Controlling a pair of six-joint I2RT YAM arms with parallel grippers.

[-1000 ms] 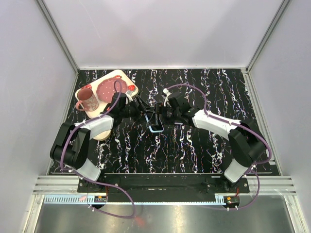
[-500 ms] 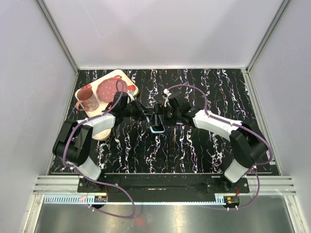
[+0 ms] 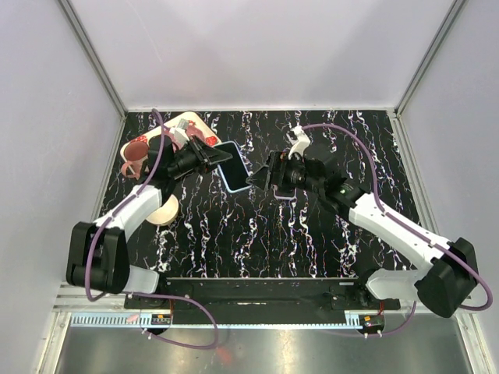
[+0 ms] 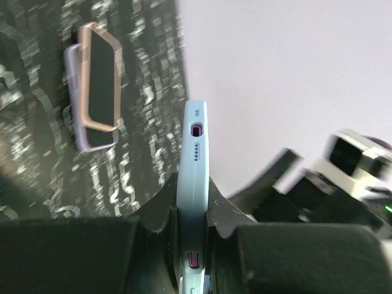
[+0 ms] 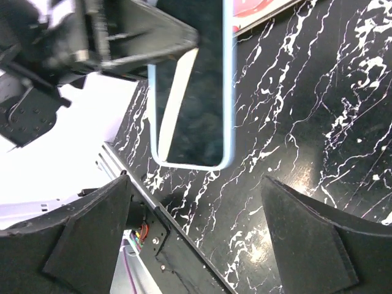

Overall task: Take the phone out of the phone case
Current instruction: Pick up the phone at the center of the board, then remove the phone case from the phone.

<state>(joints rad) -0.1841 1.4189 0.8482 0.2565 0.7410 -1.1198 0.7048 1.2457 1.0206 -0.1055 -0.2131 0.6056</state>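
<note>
A phone with a dark screen sits in a light blue phone case point(image 3: 231, 168) point(image 5: 193, 86). It is held off the table, edge-on in the left wrist view point(image 4: 193, 159). My left gripper point(image 3: 210, 158) point(image 4: 193, 190) is shut on the screen and the case's back. My right gripper point(image 3: 259, 178) point(image 5: 196, 184) stands open just right of the phone's free end, facing its screen and not touching it. Nothing is between the right fingers point(image 5: 92, 233).
A second phone in a lavender case point(image 4: 98, 92) point(image 3: 285, 195) lies flat on the black marbled table below my right gripper. A cream tray point(image 3: 199, 125) with a pink mug point(image 3: 136, 156) and a plate sits at the back left. A beige round thing point(image 3: 161, 212) lies under the left arm.
My left gripper shut on the blue-cased phone and lifted it up and to the left. The right gripper let go, opened wider and drew back to the right.
</note>
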